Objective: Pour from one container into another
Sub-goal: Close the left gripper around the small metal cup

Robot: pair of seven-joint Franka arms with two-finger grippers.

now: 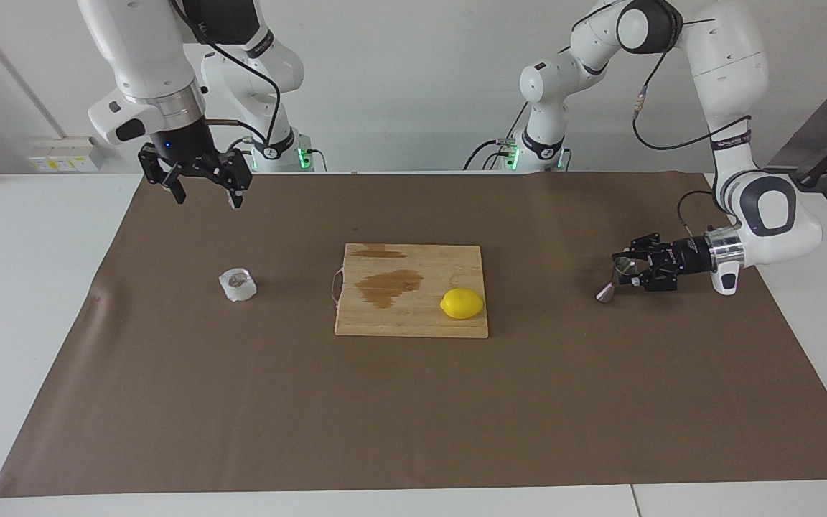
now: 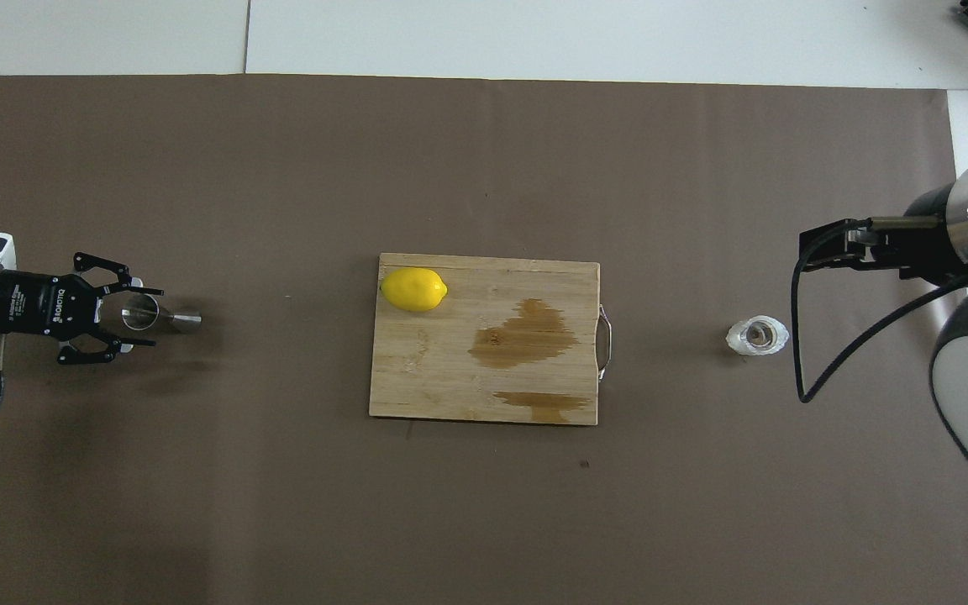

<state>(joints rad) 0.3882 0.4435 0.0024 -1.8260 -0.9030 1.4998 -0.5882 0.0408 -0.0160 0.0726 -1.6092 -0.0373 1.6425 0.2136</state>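
The steel jigger (image 1: 608,291) stands upright on the brown mat at the left arm's end of the table; it also shows in the overhead view (image 2: 175,318). My left gripper (image 1: 622,269) is held at a slant above the mat, open, its fingers on either side of the jigger's wide mouth (image 2: 149,318). The crinkled whitish cup (image 1: 237,284) stands upright on the mat at the right arm's end (image 2: 757,336). My right gripper (image 1: 202,192) hangs open and empty high over the mat and waits; it partly shows in the overhead view (image 2: 828,242).
A wooden cutting board (image 1: 413,319) with dark wet stains lies mid-table (image 2: 442,378). A lemon (image 1: 461,303) sits on its corner toward the left arm (image 2: 413,289). A brown mat (image 1: 413,416) covers the table.
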